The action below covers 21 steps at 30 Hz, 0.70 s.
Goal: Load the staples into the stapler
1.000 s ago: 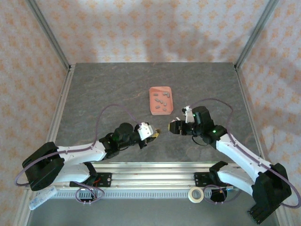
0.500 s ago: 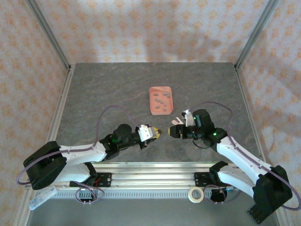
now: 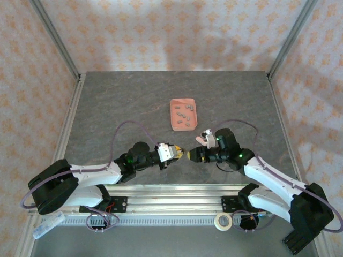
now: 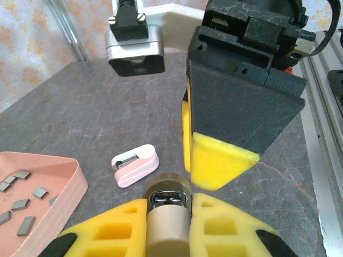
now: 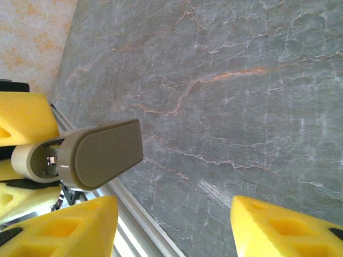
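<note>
Your left gripper [image 4: 168, 202] clamped a cream piece [image 4: 167, 235], right gripper [image 5: 171, 214] fingers stood apart, stapler [image 4: 134, 165] lay loose just beside them.

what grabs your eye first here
Near the table's front edge, the left end effector, shut on a cream stubby piece, meets the open right end effector tip to tip. Nearby lie a pink-and-white stapler and a salmon tray of staples.

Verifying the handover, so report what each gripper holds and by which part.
The left gripper clamps the cream stubby piece by its sides at one end; the right gripper is open, holding nothing.
</note>
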Motion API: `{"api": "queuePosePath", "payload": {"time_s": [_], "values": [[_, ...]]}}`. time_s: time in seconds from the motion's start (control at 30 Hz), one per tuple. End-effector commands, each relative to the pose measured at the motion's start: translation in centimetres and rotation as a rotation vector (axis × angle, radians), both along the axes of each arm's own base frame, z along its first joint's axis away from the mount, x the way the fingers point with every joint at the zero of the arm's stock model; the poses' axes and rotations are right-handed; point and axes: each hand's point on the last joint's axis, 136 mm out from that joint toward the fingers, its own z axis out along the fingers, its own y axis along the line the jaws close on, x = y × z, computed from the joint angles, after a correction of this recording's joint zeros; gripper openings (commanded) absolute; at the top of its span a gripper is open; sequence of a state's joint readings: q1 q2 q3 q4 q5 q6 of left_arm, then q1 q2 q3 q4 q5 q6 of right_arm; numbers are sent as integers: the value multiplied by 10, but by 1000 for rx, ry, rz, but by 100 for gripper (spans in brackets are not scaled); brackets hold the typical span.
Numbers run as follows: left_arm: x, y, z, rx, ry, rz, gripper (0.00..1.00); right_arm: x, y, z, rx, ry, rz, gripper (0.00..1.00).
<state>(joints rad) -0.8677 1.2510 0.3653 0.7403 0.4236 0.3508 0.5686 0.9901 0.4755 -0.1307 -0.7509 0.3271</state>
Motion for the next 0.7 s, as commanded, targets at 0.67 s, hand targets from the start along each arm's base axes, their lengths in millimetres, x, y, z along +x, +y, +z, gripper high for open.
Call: {"api": "queuePosePath", "payload": {"time_s": [0.67], "values": [[0, 0, 4, 5, -46, -14, 11, 3, 22, 44, 134, -61, 85, 58]]}}
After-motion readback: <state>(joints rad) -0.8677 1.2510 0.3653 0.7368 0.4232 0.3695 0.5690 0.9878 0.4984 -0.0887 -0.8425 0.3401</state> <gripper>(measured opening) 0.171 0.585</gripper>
